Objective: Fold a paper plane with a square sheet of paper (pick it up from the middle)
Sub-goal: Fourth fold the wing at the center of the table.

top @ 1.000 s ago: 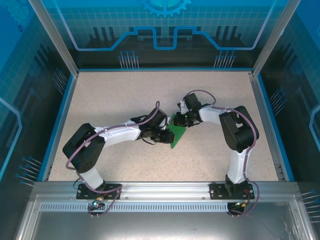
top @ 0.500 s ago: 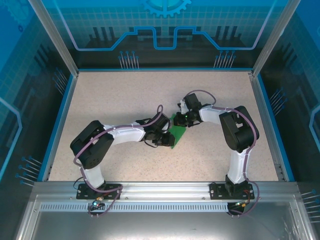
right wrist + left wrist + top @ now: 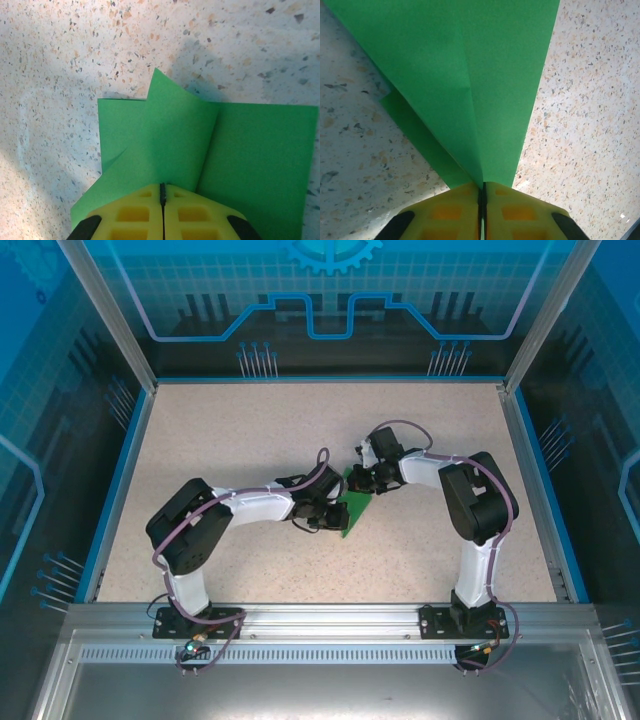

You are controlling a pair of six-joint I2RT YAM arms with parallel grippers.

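The table has a pale speckled top, beige with small dark and orange grains. A thin blue border runs along its far, left and right sides. Along the near side lies a silver metal rail. A slanted left post and right post, both metal, rise from the far corners. The far wall is blue, with a grid and a gear drawing.

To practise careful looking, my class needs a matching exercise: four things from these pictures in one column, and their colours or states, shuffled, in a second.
Things:
1. left gripper
2. square sheet of paper
3. table
4. back wall

Colours or states:
a. speckled beige
b. blue, with a line pattern
c. shut, pinching the paper
d. bright green, creased

Pairs: 1-c, 2-d, 3-a, 4-b
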